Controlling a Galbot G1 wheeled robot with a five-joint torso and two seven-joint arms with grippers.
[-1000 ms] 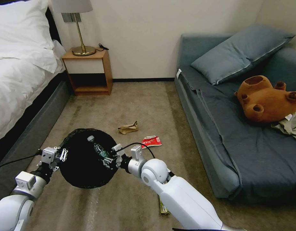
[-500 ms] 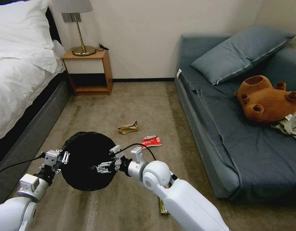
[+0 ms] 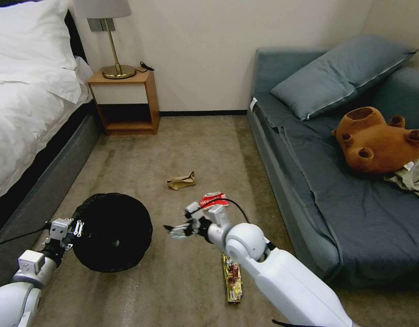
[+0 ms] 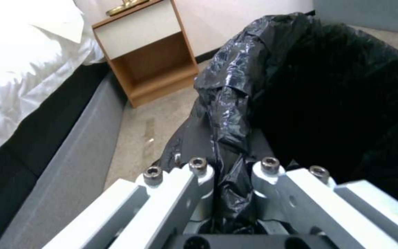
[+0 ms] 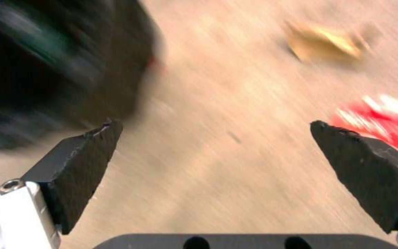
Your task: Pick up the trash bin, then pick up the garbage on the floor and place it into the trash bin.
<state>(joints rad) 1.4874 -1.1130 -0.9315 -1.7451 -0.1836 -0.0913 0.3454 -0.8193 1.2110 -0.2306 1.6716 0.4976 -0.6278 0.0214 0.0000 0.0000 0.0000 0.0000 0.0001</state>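
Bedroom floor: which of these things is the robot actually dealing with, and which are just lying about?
Job:
bin, gripped at its liner by the left end effector
paper bag
red packet
snack wrapper
right end effector, open, beside the bin

Just there:
lamp
nightstand
bed
sofa
teddy bear

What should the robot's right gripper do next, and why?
Probably lower the open right gripper onto the snack wrapper near it. It holds nothing, the left gripper already grips the trash bin by its rim, and litter lies on the carpet.
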